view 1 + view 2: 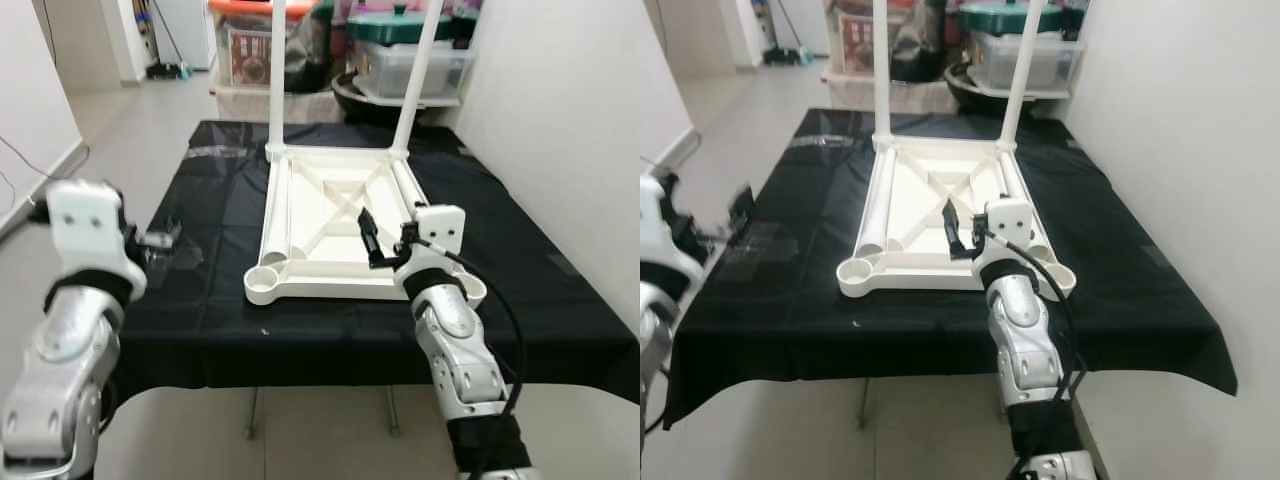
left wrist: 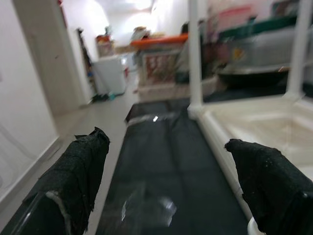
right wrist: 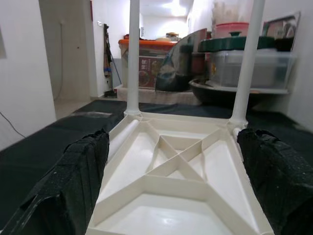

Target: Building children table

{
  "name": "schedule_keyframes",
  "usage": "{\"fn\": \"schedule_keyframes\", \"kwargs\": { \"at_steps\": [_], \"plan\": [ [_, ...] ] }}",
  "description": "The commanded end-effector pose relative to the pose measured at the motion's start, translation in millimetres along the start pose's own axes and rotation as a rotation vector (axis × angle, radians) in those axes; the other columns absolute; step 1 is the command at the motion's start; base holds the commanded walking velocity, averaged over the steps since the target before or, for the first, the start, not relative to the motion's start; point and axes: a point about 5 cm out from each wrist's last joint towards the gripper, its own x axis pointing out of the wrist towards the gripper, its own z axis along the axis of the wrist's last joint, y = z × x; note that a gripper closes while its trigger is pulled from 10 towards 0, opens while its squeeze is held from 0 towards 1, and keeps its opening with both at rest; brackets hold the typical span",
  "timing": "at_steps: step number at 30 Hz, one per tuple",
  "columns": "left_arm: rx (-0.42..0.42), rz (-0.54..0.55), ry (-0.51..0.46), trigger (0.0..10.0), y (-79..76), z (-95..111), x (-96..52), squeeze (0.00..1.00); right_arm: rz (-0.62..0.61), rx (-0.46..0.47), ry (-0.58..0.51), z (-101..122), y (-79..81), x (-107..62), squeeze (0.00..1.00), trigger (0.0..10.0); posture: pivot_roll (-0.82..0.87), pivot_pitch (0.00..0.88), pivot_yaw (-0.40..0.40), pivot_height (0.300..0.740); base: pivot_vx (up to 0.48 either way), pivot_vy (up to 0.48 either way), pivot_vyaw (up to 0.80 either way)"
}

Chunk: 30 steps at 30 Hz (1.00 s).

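Right wrist view shows my right gripper [image 3: 171,196] spread wide over the upturned white children's table [image 1: 330,215]; left wrist view shows my left gripper [image 2: 166,191] likewise apart beside it.

1. A black cloth [image 1: 330,320] covers the tabletop and hangs over its near edge.
2. A clear plastic wrapper [image 1: 170,248] lies on the cloth near the left edge.
3. A strip of clear tape [image 1: 215,152] glints on the cloth at the far left corner.
4. Beyond the far edge stand storage bins: one with an orange lid [image 1: 240,40], one with a green lid [image 1: 405,45].
5. A dark round basin [image 3: 215,90] sits below the green-lidded bin.
6. A white wall [image 1: 560,130] runs along the right edge.
7. A grey floor [image 1: 110,110] stretches away on the left.
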Motion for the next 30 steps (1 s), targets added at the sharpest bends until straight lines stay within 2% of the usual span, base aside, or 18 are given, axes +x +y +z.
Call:
{"fn": "schedule_keyframes", "kwargs": {
  "at_steps": [1, 2, 3, 4, 6, 7, 11, 14, 15, 23, 26, 30],
  "plan": [
    [0.011, -0.004, 0.072, 10.0, -6.5, -18.1, -4.5, 0.0, 0.021, 0.071, 0.028, -4.9, 2.4, -2.9, 0.0, 10.0, 0.12, 0.0, -0.069, 0.74, 0.0, 0.0, 0.0],
    [0.017, 0.008, 0.111, 10.0, -9.1, -28.9, -8.4, 0.0, 0.001, 0.095, 0.034, -6.6, 1.1, -4.6, 0.0, 10.0, 0.12, 0.0, -0.068, 0.74, 0.0, 0.0, 0.0],
    [0.017, 0.008, 0.111, 10.0, -9.1, -28.9, -8.4, 0.0, 0.001, 0.095, 0.034, -6.6, 1.1, -4.6, 0.0, 10.0, 0.12, 0.0, -0.068, 0.74, 0.0, 0.0, 0.0],
    [-0.014, 0.025, 0.167, 10.0, -12.0, -39.6, -12.7, 0.0, -0.006, 0.114, 0.053, -9.9, -0.3, -7.2, 0.0, 10.0, 0.12, 0.0, -0.066, 0.74, 0.0, 0.0, 0.0],
    [-0.014, 0.025, 0.167, 10.0, -12.0, -39.6, -12.7, 0.0, -0.006, 0.114, 0.053, -9.9, -0.3, -7.2, 0.0, 10.0, 0.12, 0.0, -0.066, 0.74, 0.0, 0.0, 0.0],
    [-0.048, 0.035, 0.246, 10.0, -18.0, -53.9, -21.7, 0.0, 0.005, 0.082, 0.099, -17.3, -2.1, -13.9, 0.0, 10.0, 0.11, 0.0, -0.062, 0.74, 0.0, 0.0, 0.0],
    [-0.047, 0.037, 0.268, 10.0, -23.3, -59.5, -29.7, 0.0, 0.035, 0.053, 0.115, -19.7, -2.3, -20.9, 0.0, 10.0, 0.11, 0.0, -0.059, 0.74, 0.0, 0.0, 0.0],
    [0.002, 0.042, 0.317, 10.0, -27.8, -68.0, -36.4, 0.0, 0.032, -0.001, 0.097, -18.7, -5.7, -26.2, 0.0, 10.0, 0.11, 0.0, -0.061, 0.74, 0.0, 0.0, 0.0],
    [-0.006, 0.031, 0.332, 10.0, -28.4, -71.6, -39.9, 0.0, 0.026, -0.018, 0.087, -17.7, -7.3, -26.0, 0.0, 10.0, 0.11, 0.0, -0.063, 0.74, 0.0, 0.0, 0.0],
    [-0.057, -0.005, 0.294, 10.0, -31.2, -72.0, -43.6, 0.0, 0.009, -0.054, 0.05, -12.0, -7.7, -23.4, 0.0, 10.0, 0.11, 0.0, -0.052, 0.74, 0.0, 0.0, 0.0],
    [-0.064, -0.028, 0.275, 10.0, -37.3, -69.6, -44.1, 0.0, -0.007, -0.067, 0.042, -11.0, -10.2, -23.6, 0.0, 10.0, 0.11, 0.0, -0.053, 0.74, 0.0, -0.415, 0.0],
    [-0.066, -0.025, 0.271, 10.0, -38.1, -68.5, -43.9, 0.0, -0.007, -0.072, 0.04, -10.2, -10.3, -22.3, 0.0, 10.0, 0.11, 0.0, -0.058, 0.74, 0.0, -0.469, 0.0]
  ]
}}
